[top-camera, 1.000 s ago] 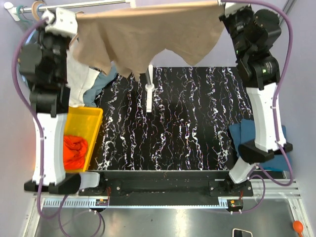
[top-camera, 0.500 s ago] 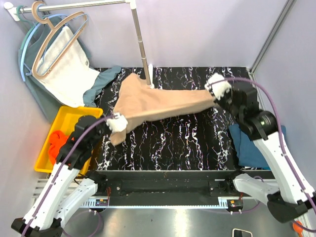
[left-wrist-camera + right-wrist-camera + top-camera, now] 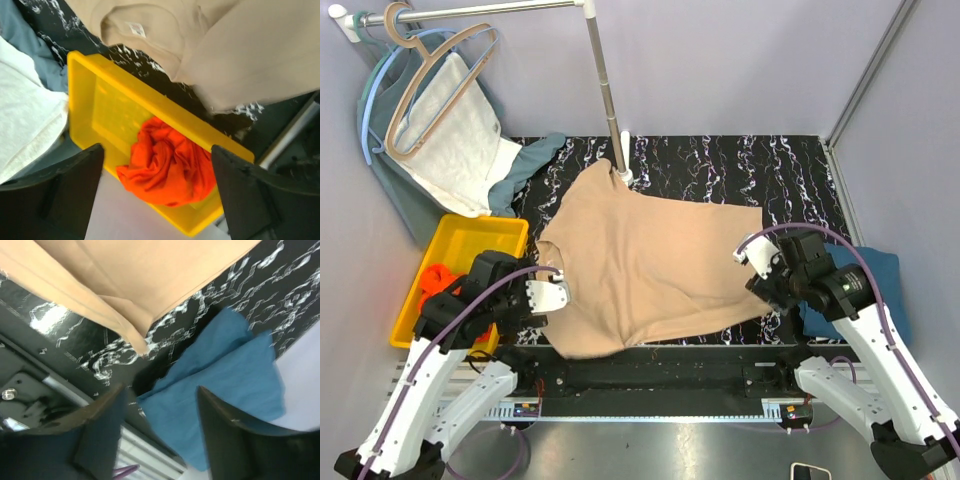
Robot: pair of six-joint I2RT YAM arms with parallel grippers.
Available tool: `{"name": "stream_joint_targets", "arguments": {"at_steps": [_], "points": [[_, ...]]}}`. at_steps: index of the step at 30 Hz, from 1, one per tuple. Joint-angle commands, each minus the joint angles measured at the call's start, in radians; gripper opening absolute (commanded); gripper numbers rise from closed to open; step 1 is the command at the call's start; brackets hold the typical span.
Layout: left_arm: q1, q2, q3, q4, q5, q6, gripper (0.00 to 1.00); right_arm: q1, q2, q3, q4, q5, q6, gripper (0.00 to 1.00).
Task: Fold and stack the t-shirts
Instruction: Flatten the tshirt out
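The beige t-shirt (image 3: 650, 262) lies spread on the black marbled table (image 3: 740, 165), one corner hanging over the near edge. My left gripper (image 3: 550, 292) hovers open at the shirt's left side, above the yellow bin (image 3: 125, 100), with nothing between its fingers (image 3: 60, 192). The orange-red t-shirt (image 3: 167, 165) lies crumpled in that bin. My right gripper (image 3: 760, 268) stands open at the beige shirt's right corner (image 3: 140, 275), empty, over the folded teal-blue t-shirt (image 3: 225, 375), which rests at the table's right edge (image 3: 882, 272).
A clothes rack pole (image 3: 604, 90) stands at the back of the table, touching the beige shirt's far edge. A hanger with a white towel-like cloth (image 3: 445, 125) and a grey-green garment (image 3: 382, 190) hangs at the back left. The yellow bin (image 3: 470, 238) sits left of the table.
Both grippers have let go of the beige shirt, which has dropped flat onto the table. Both arms have drawn back toward the near edge, jaws now apart.
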Motion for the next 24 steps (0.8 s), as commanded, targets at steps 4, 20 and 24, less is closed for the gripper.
{"name": "stream_joint_targets", "arguments": {"at_steps": [4,20,24], "points": [[0.002,0.034,0.124,-0.072,-0.008,0.024,0.99,-0.001,-0.034,0.027,-0.043,-0.026,-0.026,0.89],[0.066,0.739,0.296,0.854,-0.059,-0.26,0.99,-0.133,0.36,0.108,0.703,0.233,-0.02,1.0],[0.123,0.911,0.387,0.873,-0.056,-0.284,0.99,-0.236,0.569,0.298,0.68,0.148,0.078,1.0]]}}
